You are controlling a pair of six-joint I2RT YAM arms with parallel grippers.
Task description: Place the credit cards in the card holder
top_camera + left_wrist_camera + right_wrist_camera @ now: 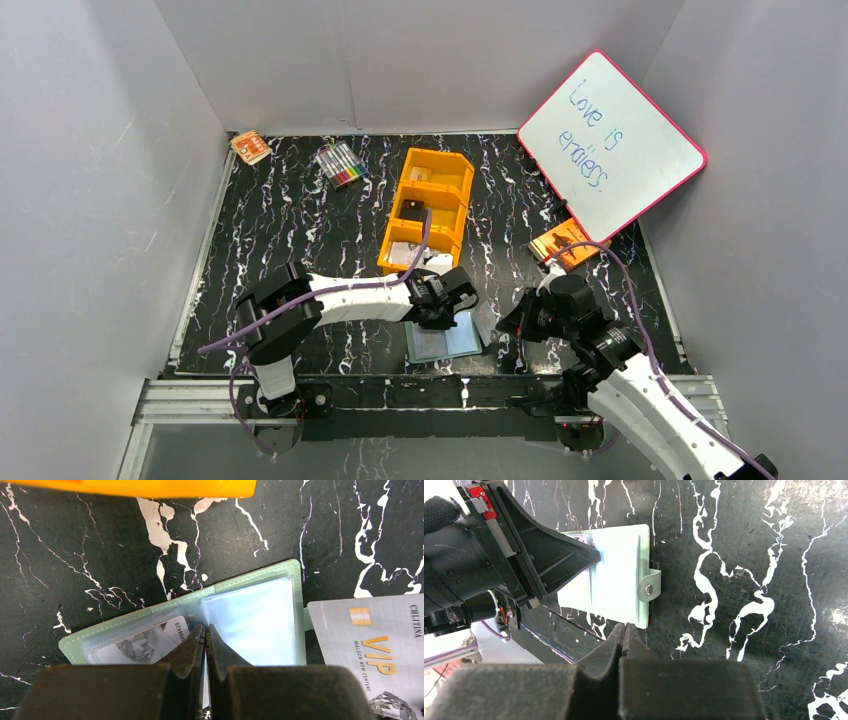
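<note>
Grey walls all round and a black surface (290,215) with white marble veins, that's what we're looking at. The card holder (250,615) lies open and flat near the near edge, roughly in the middle between the two arms, pale blue inner side up. One credit card (145,642) already sits in its left clear pocket, printed digits showing through the plastic. A second one, the VIP credit card (370,640), is held up above the surface just to the right of the holder.

The left gripper (205,628) is down over the holder's fold, pinched almost closed with only a thin pale sliver between the fingers. We honestly can't tell if that's a pocket leaf or a card edge. The right gripper (623,629) is closed on the VIP credit card, sitting just beside the holder's right edge, near the snap tab (649,587).

Farther back there's an orange tray (430,205), then some markers (342,165) to its left and a pink-framed whiteboard (610,145) leaning at the far right.
</note>
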